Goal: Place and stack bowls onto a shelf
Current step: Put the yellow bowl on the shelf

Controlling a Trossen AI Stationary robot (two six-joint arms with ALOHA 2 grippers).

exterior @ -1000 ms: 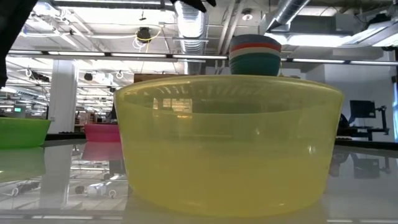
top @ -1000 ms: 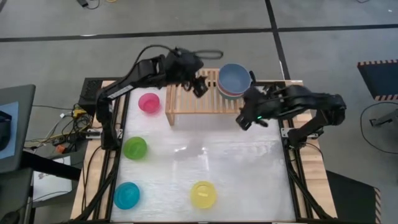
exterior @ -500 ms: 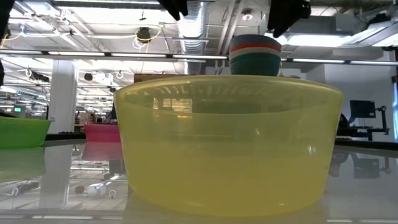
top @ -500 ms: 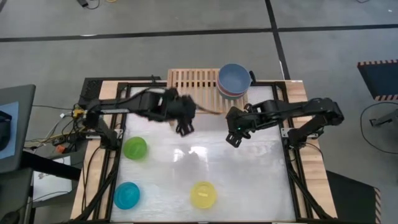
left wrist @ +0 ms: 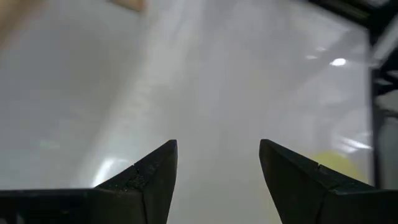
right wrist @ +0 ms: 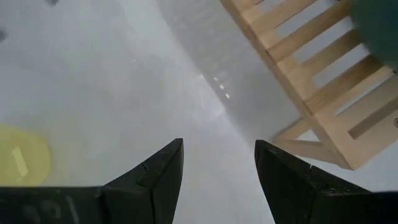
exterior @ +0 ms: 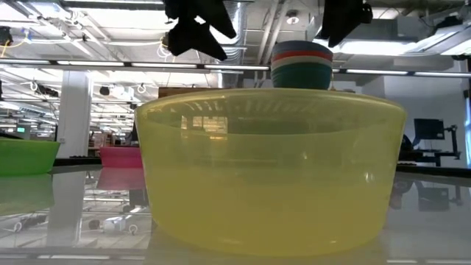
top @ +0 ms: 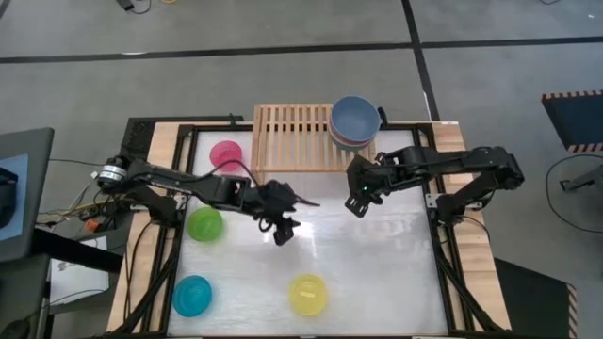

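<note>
The table (top: 377, 273) is the largest thing, a white glossy top in a black frame on a wooden base.

At its far edge stands the shelf (top: 292, 141), a low rack of light wood with a slatted top; the right wrist view shows one corner of it (right wrist: 323, 118) with a plank leg.

The left arm (top: 179, 179) reaches from the left side of the table toward the middle. The right arm (top: 452, 165) comes in from the right side, in front of the shelf.

On the right end of the shelf a stack of bowls (top: 355, 122) is standing, with the grey-blue bowl on top. In the low view the same stack (exterior: 302, 65) shows a dark green bowl at the bottom and a red band higher up.

Four bowls stand alone on the table. The pink bowl (top: 226, 154) is just left of the shelf, the lime bowl (top: 204, 224) is nearer on the left side, the cyan bowl (top: 191, 296) is at the near left corner, and the yellow bowl (top: 308, 294) is near the front edge, around the middle. In the low view the yellow bowl (exterior: 268, 173) fills most of the picture.

The left gripper (top: 283, 229) hangs over the bare middle of the table, between the lime bowl and the centre. Its fingers (left wrist: 149, 180) are spread wide and they hold nothing.

The right gripper (top: 355, 201) is over the table just in front of the shelf, under the stack's end. Its fingers (right wrist: 155, 174) are also wide apart and empty.
</note>
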